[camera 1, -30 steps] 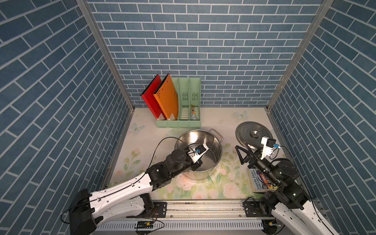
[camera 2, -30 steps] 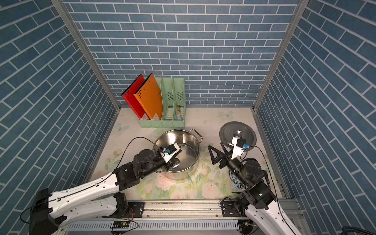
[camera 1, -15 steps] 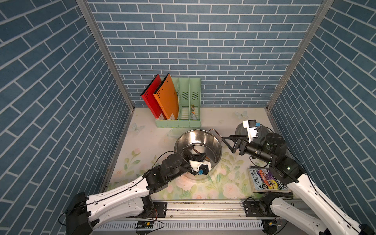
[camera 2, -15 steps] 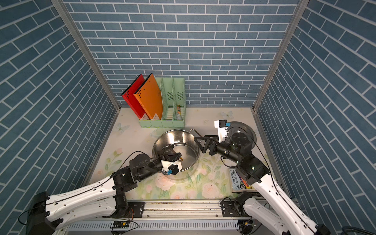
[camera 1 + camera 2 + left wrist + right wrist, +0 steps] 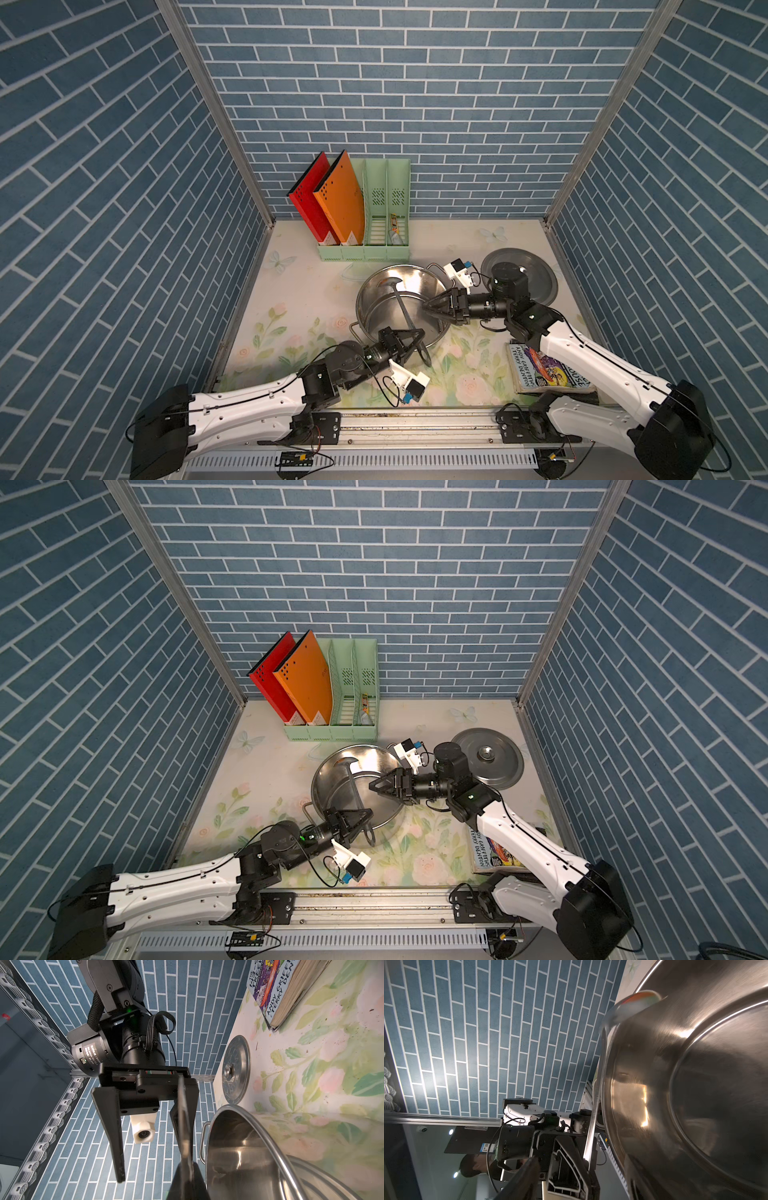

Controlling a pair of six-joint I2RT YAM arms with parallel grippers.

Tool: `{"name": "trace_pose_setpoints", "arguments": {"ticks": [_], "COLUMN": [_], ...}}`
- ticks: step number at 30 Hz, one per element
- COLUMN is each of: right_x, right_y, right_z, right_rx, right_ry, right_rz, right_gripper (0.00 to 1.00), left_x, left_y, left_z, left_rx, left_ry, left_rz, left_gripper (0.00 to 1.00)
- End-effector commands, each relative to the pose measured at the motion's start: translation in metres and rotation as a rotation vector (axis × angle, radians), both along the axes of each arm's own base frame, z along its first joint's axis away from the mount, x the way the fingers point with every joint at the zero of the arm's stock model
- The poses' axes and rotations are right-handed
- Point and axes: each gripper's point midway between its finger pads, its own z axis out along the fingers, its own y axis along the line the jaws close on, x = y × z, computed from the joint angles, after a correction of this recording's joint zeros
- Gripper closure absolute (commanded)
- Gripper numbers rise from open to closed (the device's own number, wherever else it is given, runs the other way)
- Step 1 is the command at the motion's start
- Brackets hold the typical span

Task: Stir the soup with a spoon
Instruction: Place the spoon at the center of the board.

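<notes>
A: What do we have hold of?

B: Our left gripper is clamped tight on the grey metal spoon, close to the handle end, at the near rim of the steel pot. The spoon slants across the pot, with its bowl against the far inner wall. We see no liquid inside.

A: And our right gripper?

B: It is over the pot's right side. Its fingers are spread apart and empty, with the tips near mid-handle.

A: What could go wrong?

B: If we release on the left before the right has closed squarely, the slim handle could slide into the pot. If both grippers clamp and pull differently, we may twist the spoon or shove the pot towards the lid.
</notes>
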Motion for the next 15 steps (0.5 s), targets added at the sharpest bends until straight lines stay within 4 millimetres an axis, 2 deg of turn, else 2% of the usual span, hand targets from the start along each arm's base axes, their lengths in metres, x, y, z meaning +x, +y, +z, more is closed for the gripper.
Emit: {"name": "trace_pose_setpoints", "arguments": {"ticks": [1,12,15], "right_x": [-0.020,-0.030,-0.031], "right_y": [0.013,0.028,0.032], "right_z": [0.020,0.011,0.011], "right_rx": [0.106,0.145,0.153], "right_ry": [-0.018,-0.029,-0.028], "right_rz": [0.096,0.120,0.132], "right_gripper": [0.33,0.43,0.52], "left_x": [0.000,-0.007,-0.008], "left_y": [-0.001,-0.007,-0.009], "left_z": [0.028,0.035,0.033], "left_rx": [-0.053,-0.049,-0.041], "left_ry": [-0.087,-0.108,-0.111], "left_rz": [0.013,-0.007,-0.011], "left_gripper": [1.00,1.00,1.00]}}
